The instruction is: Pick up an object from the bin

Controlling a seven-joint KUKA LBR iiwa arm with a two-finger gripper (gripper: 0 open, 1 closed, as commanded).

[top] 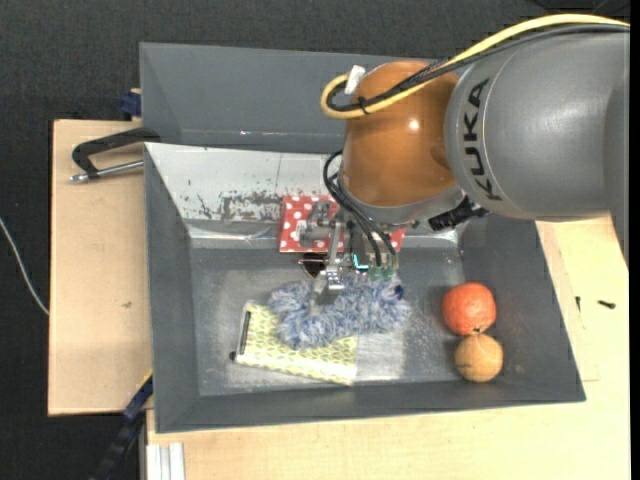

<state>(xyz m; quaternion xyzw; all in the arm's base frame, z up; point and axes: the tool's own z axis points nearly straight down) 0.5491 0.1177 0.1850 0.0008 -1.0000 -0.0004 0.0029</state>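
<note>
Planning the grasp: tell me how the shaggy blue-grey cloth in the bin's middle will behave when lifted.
The shaggy blue-grey cloth looks soft and tufted, so it will probably sag rather than hold shape. It is likely light for its spread. It lies partly over the yellow patterned piece, so its tufts might drag that along.

Shaggy duster (340,313) is lying mid-floor in the bin (170,298), partly overlapping the flat pad (300,353), which is sticking out front-left. Box (300,223) is sitting behind it at the back wall. Pincer (345,268) is hanging over the duster's rear edge. Off to the right, rear ball (469,308) is touching front ball (479,357).
</note>
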